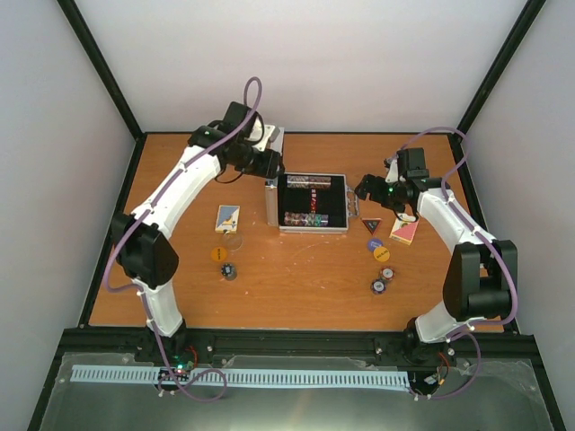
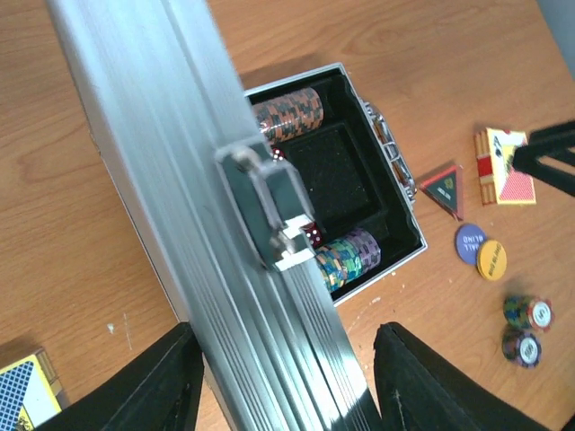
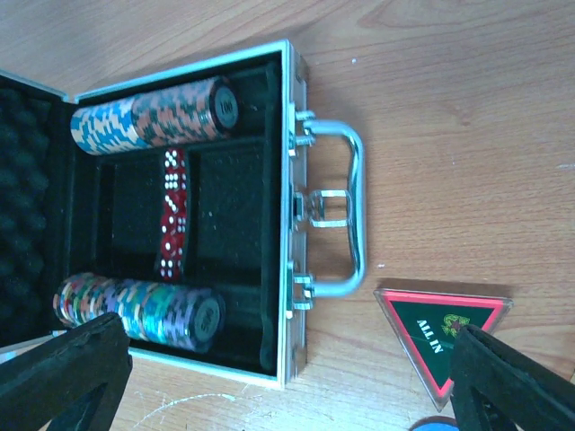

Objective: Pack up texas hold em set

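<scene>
The left pincer (image 2: pixel 283 382) straddled the upright aluminium case lid (image 2: pixel 162 135), grip uncertain; the right pincer (image 3: pixel 287 368) hung wide open, empty.

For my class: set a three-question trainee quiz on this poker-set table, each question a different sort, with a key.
1. True or false: the case is shut.
2. What lies between the two chip rows inside it? A) red dice B) loose cards C) nothing
3. Which arm's tool straddles the upright lid?
Key: 1 false; 2 A; 3 left.
</scene>
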{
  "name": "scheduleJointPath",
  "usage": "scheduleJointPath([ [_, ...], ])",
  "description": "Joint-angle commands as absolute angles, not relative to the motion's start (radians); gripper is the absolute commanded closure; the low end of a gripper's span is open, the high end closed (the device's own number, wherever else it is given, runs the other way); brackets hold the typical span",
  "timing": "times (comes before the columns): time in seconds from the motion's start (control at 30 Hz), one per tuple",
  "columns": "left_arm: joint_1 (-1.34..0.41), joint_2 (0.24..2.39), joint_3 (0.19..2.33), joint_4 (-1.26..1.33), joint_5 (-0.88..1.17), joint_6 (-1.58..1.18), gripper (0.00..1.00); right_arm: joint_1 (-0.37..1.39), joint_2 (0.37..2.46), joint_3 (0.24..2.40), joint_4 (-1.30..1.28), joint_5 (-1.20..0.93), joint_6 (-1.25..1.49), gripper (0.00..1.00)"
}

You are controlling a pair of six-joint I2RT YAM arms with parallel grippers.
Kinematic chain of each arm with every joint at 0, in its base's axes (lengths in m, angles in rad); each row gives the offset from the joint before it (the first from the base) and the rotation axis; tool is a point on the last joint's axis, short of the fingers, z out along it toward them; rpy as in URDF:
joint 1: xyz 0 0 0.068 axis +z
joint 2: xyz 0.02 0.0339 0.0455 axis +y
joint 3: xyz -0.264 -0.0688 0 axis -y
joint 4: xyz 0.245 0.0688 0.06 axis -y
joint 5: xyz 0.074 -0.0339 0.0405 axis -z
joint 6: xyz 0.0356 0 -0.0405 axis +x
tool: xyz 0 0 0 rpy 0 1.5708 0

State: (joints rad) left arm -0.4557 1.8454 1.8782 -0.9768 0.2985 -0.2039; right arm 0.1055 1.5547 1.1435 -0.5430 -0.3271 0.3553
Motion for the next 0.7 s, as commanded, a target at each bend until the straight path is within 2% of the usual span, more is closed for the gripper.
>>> scheduleJointPath([
  [0.0, -0.472, 1.769, 1.870, -1.004, 0.401, -0.067, 0.45, 0.114, 1.532, 1.163, -0.545, -0.325, 0.347, 0.04],
  [0.1, -0.472, 1.762, 1.872, -1.007, 0.371, -0.069, 0.36, 0.114, 1.540, 1.163, -0.533, -0.337, 0.352, 0.04],
  [0.23, -0.472, 1.741, 1.873, -0.988, 0.344, -0.101, 0.10, 0.114, 1.573, 1.192, -0.524, -0.360, 0.338, 0.04],
  [0.3, -0.472, 1.724, 1.876, -0.968, 0.347, -0.120, 0.03, 0.114, 1.603, 1.221, -0.531, -0.366, 0.328, 0.03],
  [0.47, -0.472, 1.653, 1.866, -0.928, 0.379, -0.190, 0.00, 0.114, 1.708, 1.314, -0.536, -0.413, 0.329, 0.02],
  [0.67, -0.472, 1.491, 1.727, -0.893, 0.402, -0.340, 0.00, 0.115, 1.862, 1.449, -0.541, -0.460, 0.339, 0.01],
])
